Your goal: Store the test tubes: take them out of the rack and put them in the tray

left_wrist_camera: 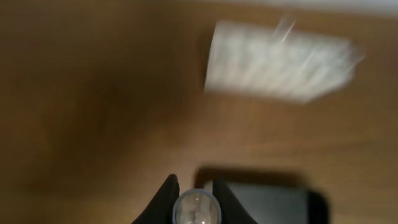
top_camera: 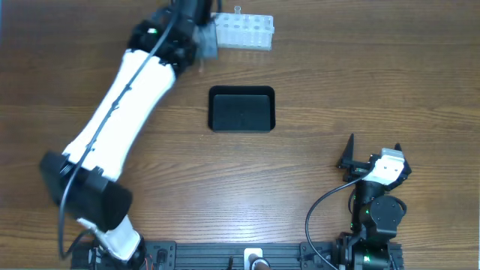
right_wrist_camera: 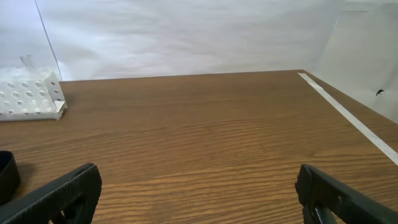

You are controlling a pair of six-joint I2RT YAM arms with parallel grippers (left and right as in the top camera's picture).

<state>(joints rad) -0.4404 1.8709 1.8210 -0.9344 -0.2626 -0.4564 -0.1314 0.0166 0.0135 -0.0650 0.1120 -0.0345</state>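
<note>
- The left gripper (left_wrist_camera: 195,188) pinches a test tube (left_wrist_camera: 196,209) over the table (top_camera: 375,75), near the tray (left_wrist_camera: 273,200).
- Another tube (top_camera: 238,10) stands in the rack (top_camera: 244,33).
- The right gripper (right_wrist_camera: 199,194) is spread wide, well apart from the tray.

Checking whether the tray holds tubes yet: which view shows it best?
The top view: the whole black tray from above, apparently empty. The left wrist view shows a blurred corner, the right wrist view a sliver of rim.

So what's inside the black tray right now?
From above, the black tray looks bare inside, nothing in it. In the left wrist view, the left gripper, shut on a test tube, hides one corner of it.
</note>
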